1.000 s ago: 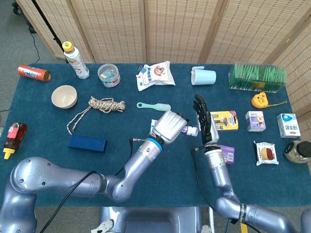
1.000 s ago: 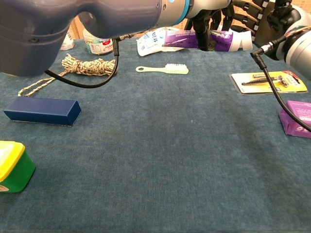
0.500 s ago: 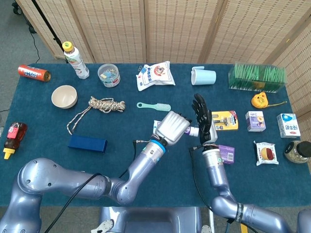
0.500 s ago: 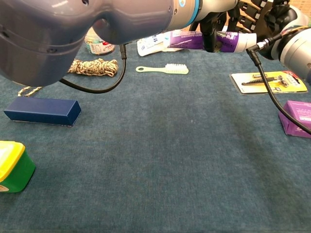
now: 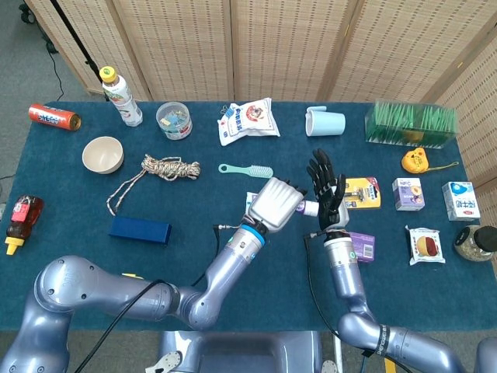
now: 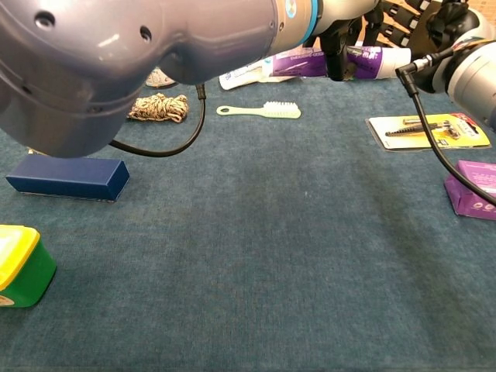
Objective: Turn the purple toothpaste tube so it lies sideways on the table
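Your left hand [image 5: 275,205] grasps the purple toothpaste tube [image 6: 325,61] at frame centre, horizontal above the counter [image 6: 271,232]. Right hand [image 5: 328,193] released, fingers spread, beside its cap.

Green comb [image 5: 246,170] beside coiled rope [image 5: 169,167]; blue box [image 5: 140,230] nearer front; bowl [image 5: 102,155] far left.

Purple toothpaste tube [image 6: 310,62] with white cap, mint-green brush [image 5: 245,170], navy box [image 5: 139,230].

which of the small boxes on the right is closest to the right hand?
The purple box, beside the right hand's wrist. The white boxes and sit further right.
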Motion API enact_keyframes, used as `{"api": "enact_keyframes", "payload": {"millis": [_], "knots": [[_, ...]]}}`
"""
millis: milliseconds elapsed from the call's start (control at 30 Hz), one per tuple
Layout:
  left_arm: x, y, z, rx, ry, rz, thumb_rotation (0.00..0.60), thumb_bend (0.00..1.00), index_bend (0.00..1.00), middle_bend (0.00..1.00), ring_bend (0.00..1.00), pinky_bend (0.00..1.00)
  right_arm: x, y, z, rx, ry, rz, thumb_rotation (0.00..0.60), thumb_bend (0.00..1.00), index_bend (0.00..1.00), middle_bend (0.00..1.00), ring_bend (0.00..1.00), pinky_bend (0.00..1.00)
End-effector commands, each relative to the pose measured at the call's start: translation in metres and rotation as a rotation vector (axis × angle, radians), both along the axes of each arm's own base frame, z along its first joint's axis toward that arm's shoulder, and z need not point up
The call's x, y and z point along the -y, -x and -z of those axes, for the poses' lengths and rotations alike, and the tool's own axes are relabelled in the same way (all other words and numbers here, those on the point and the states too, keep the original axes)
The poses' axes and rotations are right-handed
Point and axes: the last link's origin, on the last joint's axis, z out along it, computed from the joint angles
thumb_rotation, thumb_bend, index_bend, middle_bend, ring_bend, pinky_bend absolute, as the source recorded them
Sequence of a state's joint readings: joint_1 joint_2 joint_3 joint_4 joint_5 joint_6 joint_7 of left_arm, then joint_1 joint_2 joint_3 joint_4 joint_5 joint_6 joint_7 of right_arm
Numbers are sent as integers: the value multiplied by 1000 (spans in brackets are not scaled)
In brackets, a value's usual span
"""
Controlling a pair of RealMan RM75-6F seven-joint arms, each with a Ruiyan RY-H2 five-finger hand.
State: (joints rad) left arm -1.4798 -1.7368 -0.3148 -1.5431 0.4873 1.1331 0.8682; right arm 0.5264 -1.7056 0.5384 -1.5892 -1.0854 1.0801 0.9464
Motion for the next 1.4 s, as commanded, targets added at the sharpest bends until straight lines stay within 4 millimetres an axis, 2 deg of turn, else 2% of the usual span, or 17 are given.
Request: {"api": "enact_keyframes", "payload": {"millis": [33, 867, 1167, 1400], "knots": [[0, 1, 2, 16, -7, -4, 600, 707, 555, 500, 411, 571, 1, -1, 0, 13, -1, -1, 0, 0, 0, 0, 0, 0], [1, 2, 6, 44, -32, 15, 600, 706, 555, 500, 411, 571, 1, -7, -3, 85, -23, -14, 0, 0, 0, 0, 0, 0], [2, 0, 6, 45, -37, 20, 600, 706, 555, 500, 411, 571, 1, -7, -3, 76, -20, -21, 0, 0, 0, 0, 0, 0], [-1, 7, 4, 32, -33, 12, 600, 707, 555, 500, 411, 571, 3, -1, -5, 39, -3, -17, 0, 0, 0, 0, 0, 0]]}}
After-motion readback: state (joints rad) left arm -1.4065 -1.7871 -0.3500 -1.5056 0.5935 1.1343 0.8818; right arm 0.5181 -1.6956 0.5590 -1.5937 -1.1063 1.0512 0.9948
